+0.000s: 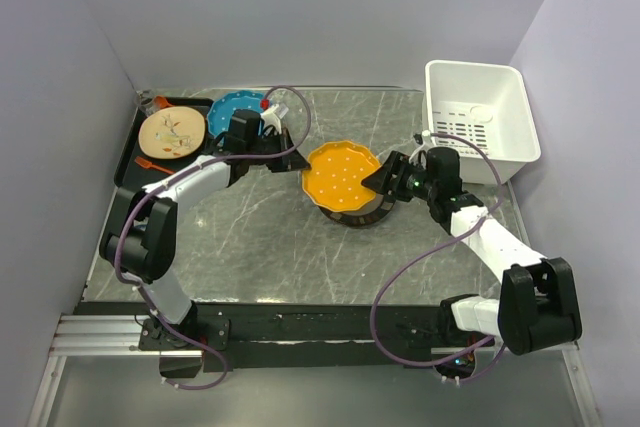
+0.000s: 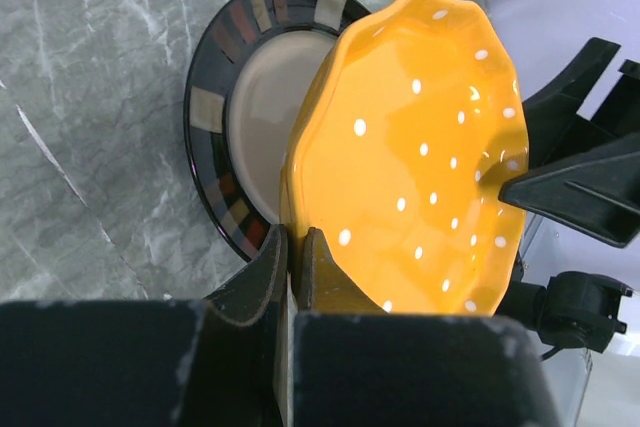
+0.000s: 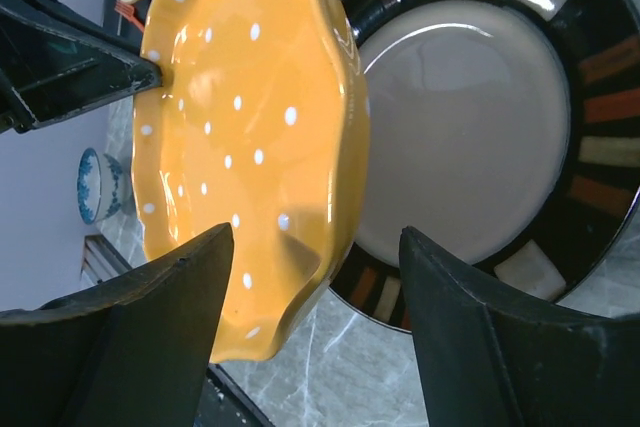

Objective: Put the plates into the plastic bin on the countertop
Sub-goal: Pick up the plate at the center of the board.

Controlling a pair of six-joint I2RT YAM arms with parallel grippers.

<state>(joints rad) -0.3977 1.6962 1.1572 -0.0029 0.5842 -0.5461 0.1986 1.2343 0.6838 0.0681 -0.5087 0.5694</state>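
Two plates at the middle of the table (image 1: 300,257): orange plate (image 1: 343,178), white-dotted and wavy-rimmed, tilted up above striped plate (image 3: 470,117), the latter flat on the stone surface. Left fingers (image 1: 298,159) clamped on the orange plate's left rim as seen from above; in the left wrist view, rim pinched tightly between both fingers. Right fingers (image 1: 385,180) spread apart at the opposite rim, gripping nothing; in the right wrist view, one finger in front of the orange plate's lower edge, the other over the striped plate. Tip of one right finger just at the orange rim in the left wrist view; contact not resolvable. Bin (image 1: 480,142) at the far right corner of the table, well apart from both plates, beyond the right arm. Tray (image 1: 130,162) at the far left edge, carrying a cream plate (image 1: 172,133); on the table just right of the tray, a teal plate (image 1: 232,107).
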